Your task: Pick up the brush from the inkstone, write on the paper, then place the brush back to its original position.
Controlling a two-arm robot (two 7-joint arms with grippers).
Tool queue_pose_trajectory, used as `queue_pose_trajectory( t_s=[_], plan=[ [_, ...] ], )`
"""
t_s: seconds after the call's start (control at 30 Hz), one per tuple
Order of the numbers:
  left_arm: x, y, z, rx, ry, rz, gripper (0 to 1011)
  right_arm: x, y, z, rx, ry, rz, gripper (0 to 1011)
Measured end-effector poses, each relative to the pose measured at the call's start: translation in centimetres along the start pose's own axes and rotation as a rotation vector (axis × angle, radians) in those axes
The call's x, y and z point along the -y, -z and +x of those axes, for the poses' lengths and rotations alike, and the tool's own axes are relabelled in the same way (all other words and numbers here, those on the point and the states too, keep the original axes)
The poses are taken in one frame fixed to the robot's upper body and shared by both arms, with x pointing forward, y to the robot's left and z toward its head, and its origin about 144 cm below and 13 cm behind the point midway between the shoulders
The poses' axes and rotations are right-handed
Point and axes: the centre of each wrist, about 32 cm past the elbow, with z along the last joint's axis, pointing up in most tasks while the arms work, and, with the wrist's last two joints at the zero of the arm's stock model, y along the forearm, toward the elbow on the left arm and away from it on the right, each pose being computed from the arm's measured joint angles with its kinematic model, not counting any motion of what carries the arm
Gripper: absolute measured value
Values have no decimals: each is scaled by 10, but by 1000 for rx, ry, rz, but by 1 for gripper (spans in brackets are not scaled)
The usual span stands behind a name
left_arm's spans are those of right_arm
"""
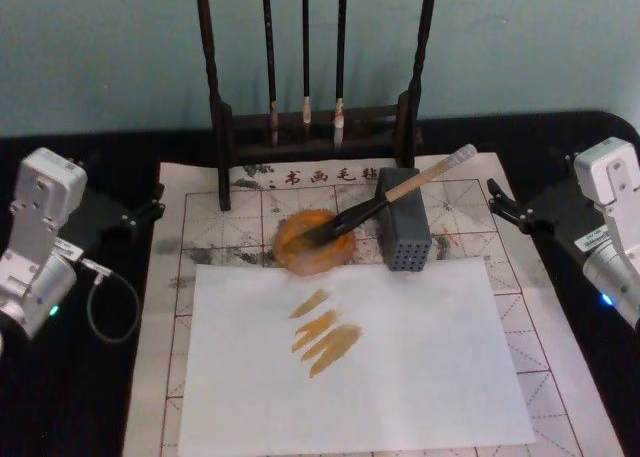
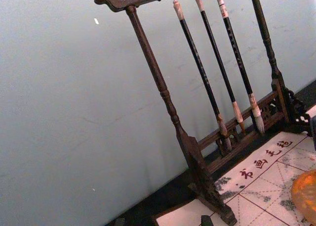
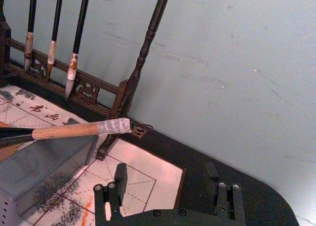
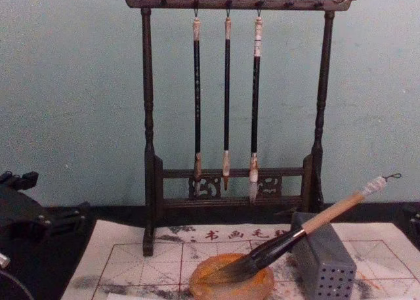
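lying nearest the robot, on the near side of the inkstone (image 1: 290,258), a plain white sheet (image 1: 400,387) covers much of the paper (image 1: 548,362) and carries a few amber strokes (image 1: 325,333). the brush (image 1: 398,193) has its dark tip resting in the inkstone. from there its long axis runs off to the right and far side. its handle is propped across the top of a grey perforated block (image 1: 405,239) just right of the inkstone, so the white-wrapped end hangs raised in the air beyond the block. that free end points toward the right gripper (image 1: 505,201), which hovers right of the inkstone and a little farther back, apart from the brush; it is spread wide and holds nothing. the left gripper (image 1: 135,214) is parked well left of the inkstone over the black worktop (image 1: 90,407); it is wide open. the right arm looks the nearer one, and a grasp would probably need its gripper turned across the slanting handle. behind the inkstone stands the brush stand (image 1: 214,107), with three thin brushes (image 1: 305,47) hanging from it.
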Motion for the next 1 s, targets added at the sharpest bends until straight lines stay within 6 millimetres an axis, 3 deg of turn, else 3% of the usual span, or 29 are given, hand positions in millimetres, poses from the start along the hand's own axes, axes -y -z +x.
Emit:
queue_pose_trajectory(
  t_s=[1.0],
  plan=[
    [0,0,0,0,0,0,1001,0,0,0,0,0,0,1000]
  ],
)
